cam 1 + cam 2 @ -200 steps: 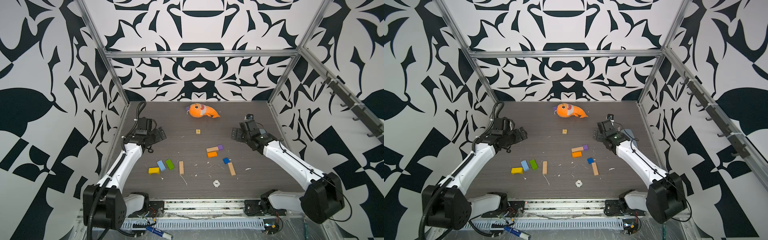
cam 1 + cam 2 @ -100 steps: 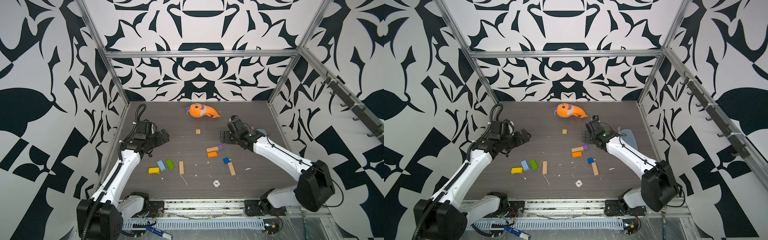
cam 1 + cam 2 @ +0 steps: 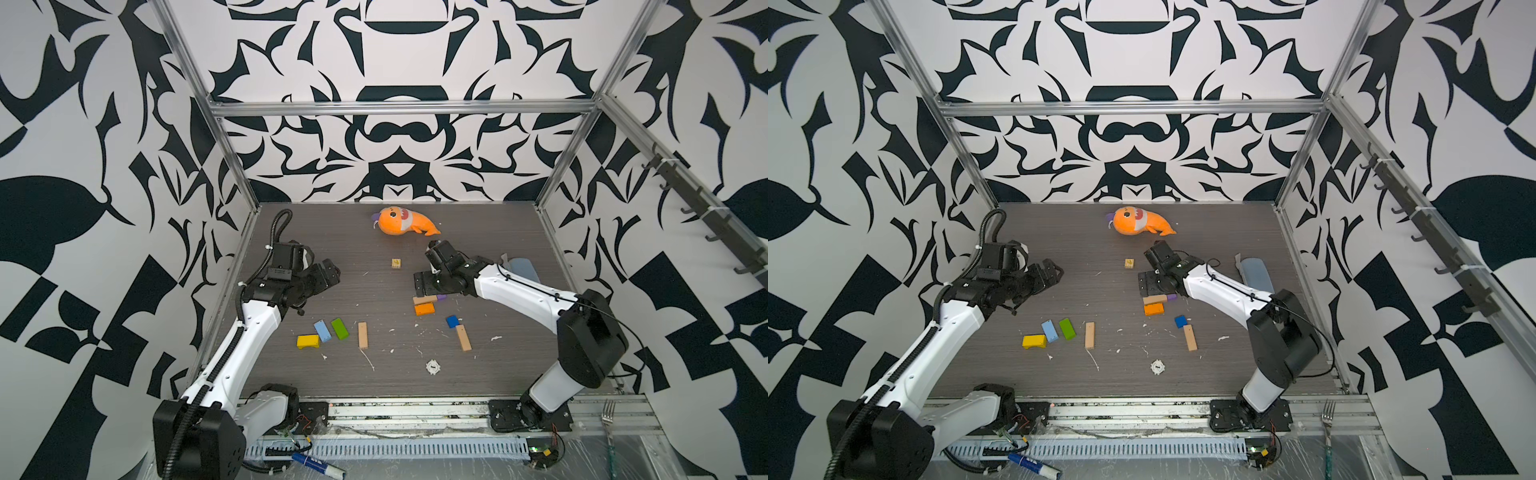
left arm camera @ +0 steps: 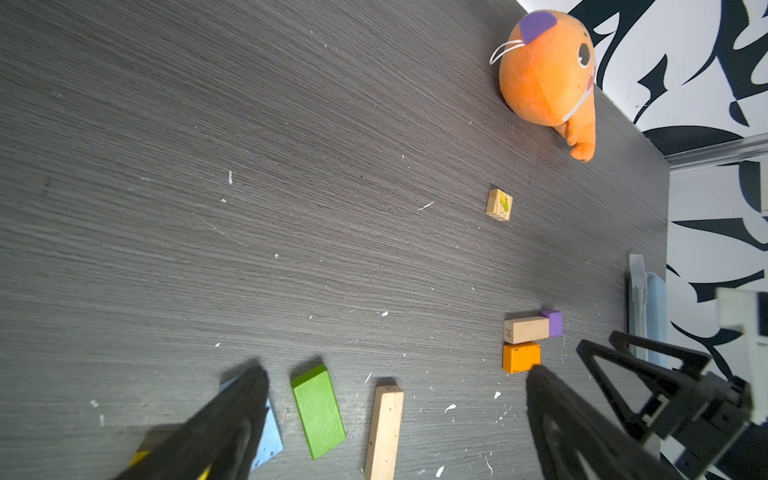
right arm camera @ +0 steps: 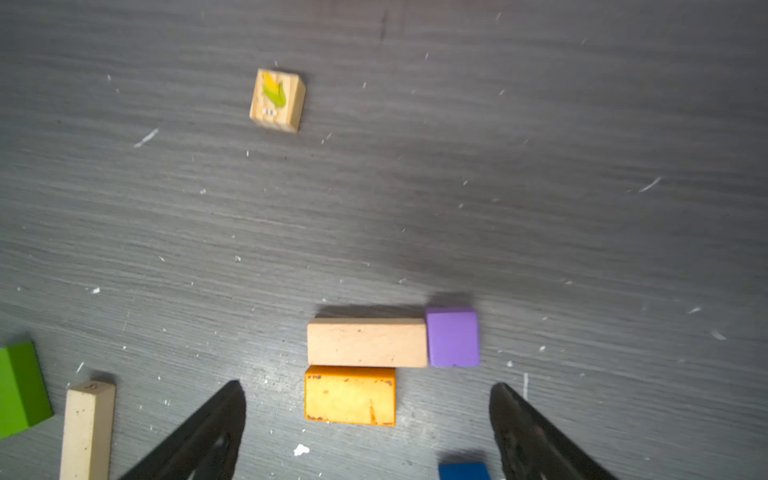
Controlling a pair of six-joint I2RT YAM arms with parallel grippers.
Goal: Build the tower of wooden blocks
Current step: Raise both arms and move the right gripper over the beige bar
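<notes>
Far left, above the table (image 3: 374,245): left gripper (image 3: 326,277), fingers spread wide, empty. Nearer, in a loose row, all flat: yellow brick (image 3: 308,341), light-blue brick (image 3: 322,331), green brick (image 3: 340,328), long tan bar (image 3: 363,334). Right of centre: short tan bar (image 3: 424,299) end-on against purple cube (image 3: 441,297), orange brick (image 3: 424,308) touching its near side. Just beyond those: right gripper (image 3: 423,284), released, grasping nothing. Nearer right: blue cube (image 3: 452,321) beside angled tan bar (image 3: 463,337).

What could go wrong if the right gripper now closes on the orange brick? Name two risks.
The orange brick touches the tan bar, which touches the purple cube; the open right gripper might drag both along.
The blue cube lies close by one finger and could get knocked.
</notes>
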